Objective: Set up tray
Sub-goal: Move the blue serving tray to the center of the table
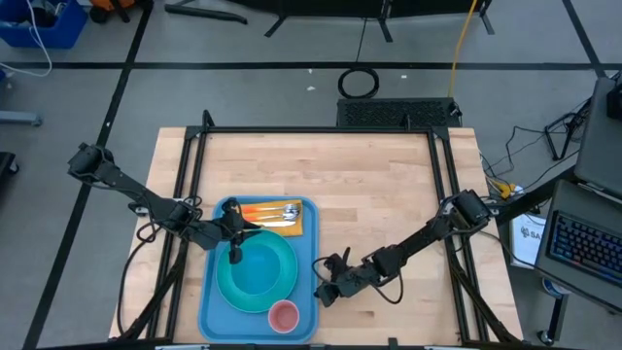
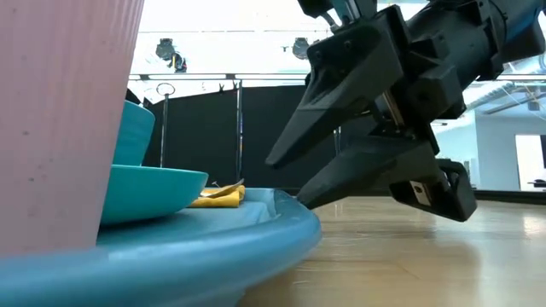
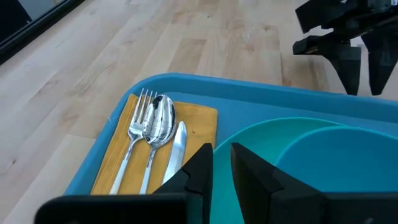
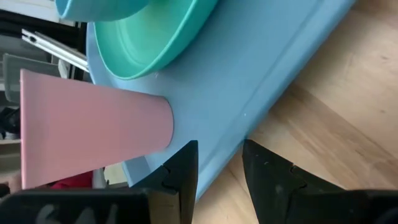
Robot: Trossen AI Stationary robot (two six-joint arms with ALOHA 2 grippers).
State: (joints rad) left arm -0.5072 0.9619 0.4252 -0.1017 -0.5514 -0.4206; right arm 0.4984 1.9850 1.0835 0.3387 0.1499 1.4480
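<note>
The light-blue tray lies on the wooden table at the near left. It carries a turquoise plate with a blue bowl on it. A pink cup stands at the tray's near end. A yellow napkin with a fork, spoon and knife lies at its far end. My left gripper hovers over the tray's far left, between napkin and plate, open by a narrow gap with nothing in it. My right gripper is open at the tray's right rim, rolled so one finger is above the other. My right gripper comes slanting down from the table's right, one finger over the tray's right rim and the other low beside it. Whether either finger touches the rim, I cannot tell. The tray lies flat on the table.
Bare wood stretches to the right of the tray and toward the far edge. Black frame rails run along the table's sides and far edge.
</note>
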